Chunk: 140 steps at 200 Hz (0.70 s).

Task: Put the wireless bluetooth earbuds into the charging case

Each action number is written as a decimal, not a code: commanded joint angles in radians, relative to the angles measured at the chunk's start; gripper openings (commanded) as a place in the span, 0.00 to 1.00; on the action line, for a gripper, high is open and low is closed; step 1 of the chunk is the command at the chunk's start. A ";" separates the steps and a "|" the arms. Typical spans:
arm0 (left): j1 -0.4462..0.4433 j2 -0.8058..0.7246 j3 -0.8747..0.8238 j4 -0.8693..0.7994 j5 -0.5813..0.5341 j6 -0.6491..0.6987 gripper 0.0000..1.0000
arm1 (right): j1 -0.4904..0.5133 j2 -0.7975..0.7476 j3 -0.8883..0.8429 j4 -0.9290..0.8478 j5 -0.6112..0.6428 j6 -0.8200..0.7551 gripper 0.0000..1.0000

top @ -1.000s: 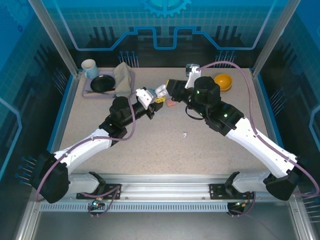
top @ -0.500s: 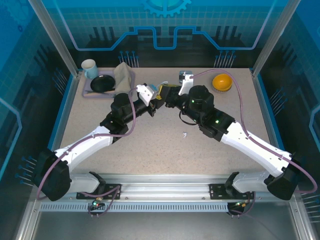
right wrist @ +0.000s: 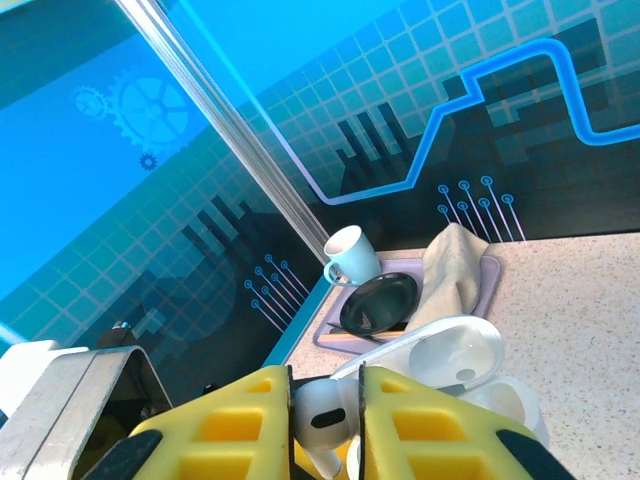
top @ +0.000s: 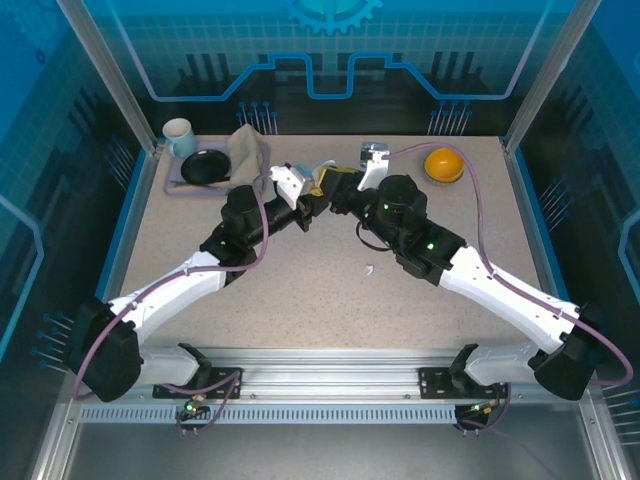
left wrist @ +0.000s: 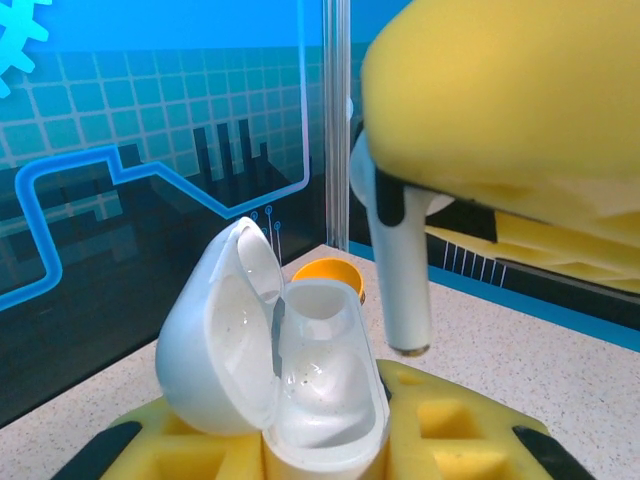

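My left gripper (left wrist: 320,452) is shut on the base of an open white charging case (left wrist: 320,385), lid swung to the left. My right gripper (right wrist: 326,420) is shut on a white earbud (right wrist: 322,412). In the left wrist view that earbud (left wrist: 402,270) hangs stem down just above and right of the case's cavity, not touching it. In the right wrist view the open case (right wrist: 455,355) lies just beyond the fingers. Seen from above, both grippers (top: 303,203) (top: 332,188) meet at the table's middle back. Another white earbud (top: 369,269) lies on the table nearer to me.
An orange bowl (top: 445,163) sits at the back right. At the back left a lilac tray (top: 176,186) holds a black plate (top: 204,167) and a beige cloth (top: 249,152), with a pale mug (top: 179,135) behind it.
My right gripper has moved slightly left with the earbud beside the case. The left gripper has lifted the case slightly toward the back.
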<state>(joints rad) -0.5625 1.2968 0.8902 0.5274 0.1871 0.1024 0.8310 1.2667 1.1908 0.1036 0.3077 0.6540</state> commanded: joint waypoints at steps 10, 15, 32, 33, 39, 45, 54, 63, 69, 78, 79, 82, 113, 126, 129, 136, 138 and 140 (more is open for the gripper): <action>-0.008 -0.024 0.032 0.022 0.002 -0.020 0.00 | 0.014 0.016 -0.017 0.053 0.023 0.017 0.19; -0.010 -0.025 0.032 0.021 0.001 -0.020 0.00 | 0.014 0.019 -0.017 0.053 0.020 0.019 0.19; -0.009 -0.030 0.030 0.025 0.001 -0.022 0.00 | 0.013 0.029 -0.016 0.052 0.016 0.021 0.19; -0.008 -0.030 0.030 0.025 0.001 -0.022 0.00 | 0.014 0.029 -0.016 0.052 0.016 0.021 0.19; -0.008 -0.032 0.030 0.026 0.002 -0.024 0.00 | 0.013 0.034 -0.017 0.051 0.016 0.021 0.19; -0.009 -0.034 0.030 0.026 0.002 -0.025 0.00 | 0.013 0.036 -0.020 0.050 0.017 0.022 0.19; -0.011 -0.036 0.030 0.024 0.001 -0.026 0.00 | 0.014 0.038 -0.023 0.050 0.019 0.024 0.19; -0.010 -0.039 0.030 0.025 0.001 -0.026 0.00 | 0.014 0.040 -0.026 0.050 0.022 0.025 0.19; -0.009 -0.040 0.030 0.024 0.002 -0.025 0.00 | 0.014 0.042 -0.029 0.050 0.024 0.026 0.19; -0.011 -0.042 0.029 0.024 0.000 -0.023 0.00 | 0.014 0.041 -0.032 0.051 0.027 0.028 0.19; -0.009 -0.042 0.029 0.024 0.000 -0.023 0.00 | 0.013 0.041 -0.033 0.050 0.028 0.028 0.19; -0.009 -0.043 0.029 0.025 -0.001 -0.023 0.00 | 0.014 0.041 -0.035 0.051 0.029 0.029 0.19; -0.009 -0.046 0.030 0.025 -0.005 -0.021 0.00 | 0.014 0.042 -0.049 0.051 0.034 0.035 0.19; -0.009 -0.046 0.031 0.025 -0.011 -0.020 0.00 | 0.014 0.039 -0.055 0.053 0.032 0.038 0.18; -0.009 -0.047 0.030 0.023 -0.013 -0.020 0.00 | 0.014 0.038 -0.058 0.054 0.031 0.038 0.18; -0.009 -0.047 0.031 0.023 -0.015 -0.018 0.00 | 0.014 0.036 -0.062 0.057 0.027 0.038 0.18; -0.011 -0.045 0.032 0.023 -0.015 -0.018 0.00 | 0.014 0.036 -0.063 0.057 0.027 0.038 0.18; -0.010 -0.045 0.032 0.023 -0.015 -0.017 0.00 | 0.014 0.034 -0.064 0.057 0.027 0.038 0.18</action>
<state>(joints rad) -0.5625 1.2835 0.8902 0.5106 0.1867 0.0841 0.8314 1.3037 1.1492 0.1444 0.3199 0.6800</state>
